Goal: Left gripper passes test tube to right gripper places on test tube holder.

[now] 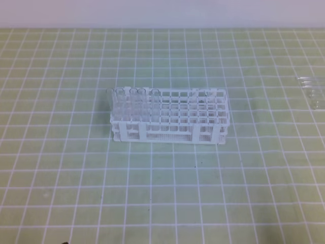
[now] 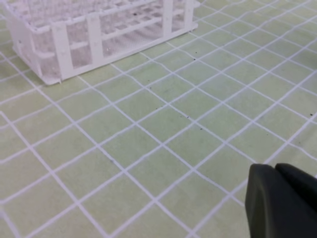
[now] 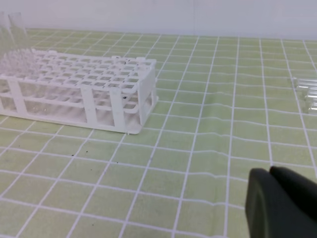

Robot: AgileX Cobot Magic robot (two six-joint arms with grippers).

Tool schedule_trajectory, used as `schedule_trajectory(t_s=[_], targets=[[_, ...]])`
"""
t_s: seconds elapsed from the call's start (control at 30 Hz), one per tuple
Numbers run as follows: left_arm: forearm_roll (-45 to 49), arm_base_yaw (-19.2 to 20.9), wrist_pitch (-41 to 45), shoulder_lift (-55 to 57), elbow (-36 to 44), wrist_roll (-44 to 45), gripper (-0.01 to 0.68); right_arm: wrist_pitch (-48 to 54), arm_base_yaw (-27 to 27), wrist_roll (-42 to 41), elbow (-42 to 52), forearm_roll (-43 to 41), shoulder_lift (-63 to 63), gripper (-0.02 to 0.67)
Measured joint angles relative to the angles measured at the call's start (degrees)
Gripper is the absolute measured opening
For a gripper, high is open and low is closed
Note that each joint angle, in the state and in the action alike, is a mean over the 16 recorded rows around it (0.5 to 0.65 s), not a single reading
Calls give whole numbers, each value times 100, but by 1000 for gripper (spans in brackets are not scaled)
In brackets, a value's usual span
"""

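The white test tube holder (image 1: 170,118) stands mid-table on the green grid mat, with a few clear tubes (image 1: 125,101) upright in its left end. Loose clear test tubes (image 1: 311,90) lie on the mat at the far right edge; the right wrist view also shows them (image 3: 308,91). My left gripper (image 2: 275,169) shows only as black fingertips pressed together and empty, low over the mat in front of the holder (image 2: 94,34). My right gripper (image 3: 270,172) is likewise shut and empty, to the right of the holder (image 3: 79,87). Only a small black tip of the left gripper appears in the exterior view, at the bottom edge.
A pale wall runs along the back edge of the mat (image 1: 162,178). Small dark specks dot the mat in front of the holder.
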Motion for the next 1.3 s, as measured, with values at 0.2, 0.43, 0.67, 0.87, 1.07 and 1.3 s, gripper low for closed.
schedule_trajectory(t_s=[0.2,0.43,0.67,0.87,1.07,1.3], targets=[[65,1078,-438,-217,-15,-137,0,0,0,0,0,1,0,-16],[73,2665,-867,-829,-30,-360,0,0,0,0,0,6,2,-16],[62,3556,-648,-1353,-45,-477,-1,0,0,0,0,11,6,-16],[118,3789,-24,-1447,-53,-507,-1,0,0,0,0,18,9,-16],[197,3801,634,-1457,-45,-493,-1,0,0,0,0,30,9,-16],[245,3793,985,-1430,-65,-496,-1,0,0,0,0,38,9,-16]])
